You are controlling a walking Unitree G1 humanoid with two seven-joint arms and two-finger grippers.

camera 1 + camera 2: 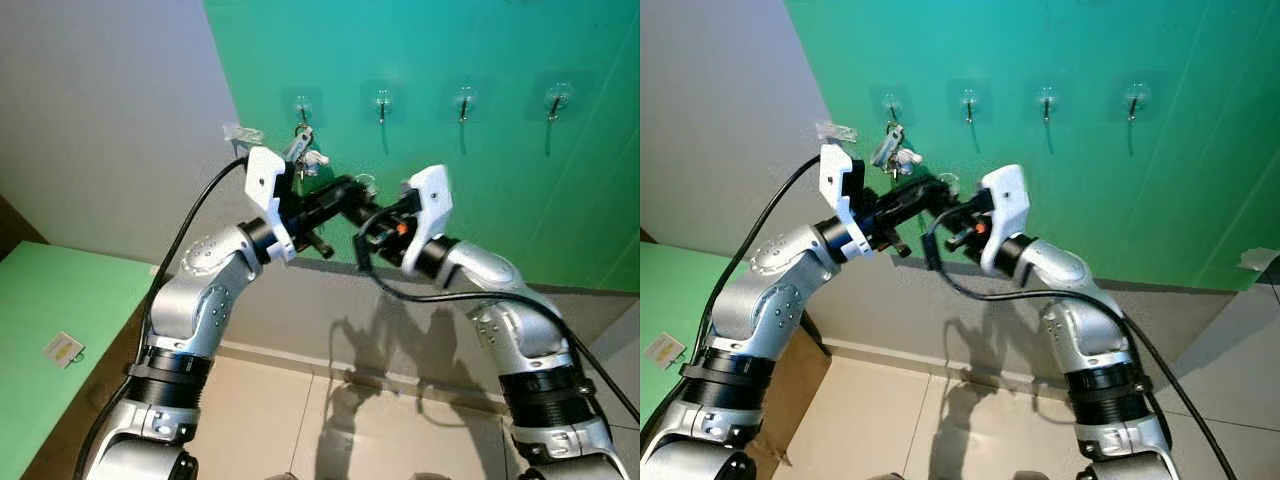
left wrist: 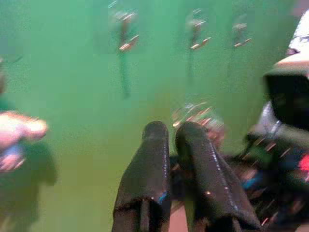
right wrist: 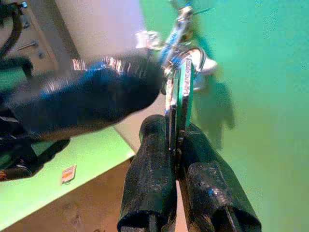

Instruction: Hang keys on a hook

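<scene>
Both arms are raised in front of a green wall [image 1: 480, 200] that carries a row of four clear adhesive hooks. The left gripper [image 1: 352, 190] and the right gripper [image 1: 372, 212] meet just below and to the right of the leftmost hook [image 1: 302, 106].

Right gripper: the fingers [image 3: 149, 159] are nearly closed on a flat metal key [image 3: 177, 101], which stands upright between them in the right wrist view. A key ring [image 3: 195, 53] sits at the top of this key, touching the tip of the left gripper.

Left gripper: the fingers [image 2: 152, 159] lie close together with only a narrow gap. The left wrist view is blurred; a shiny ring shows just beyond the fingertips, but whether the fingers grip it cannot be determined.

A bunch of keys [image 1: 303, 150] with a small white tag hangs at the leftmost hook, directly above the left gripper. The other three hooks [image 1: 381, 101] sit to the right along the wall, each apart from the grippers.

A green desk [image 1: 50, 330] lies at the near left, with a small card [image 1: 62, 348] on it. The floor below is tiled.
</scene>
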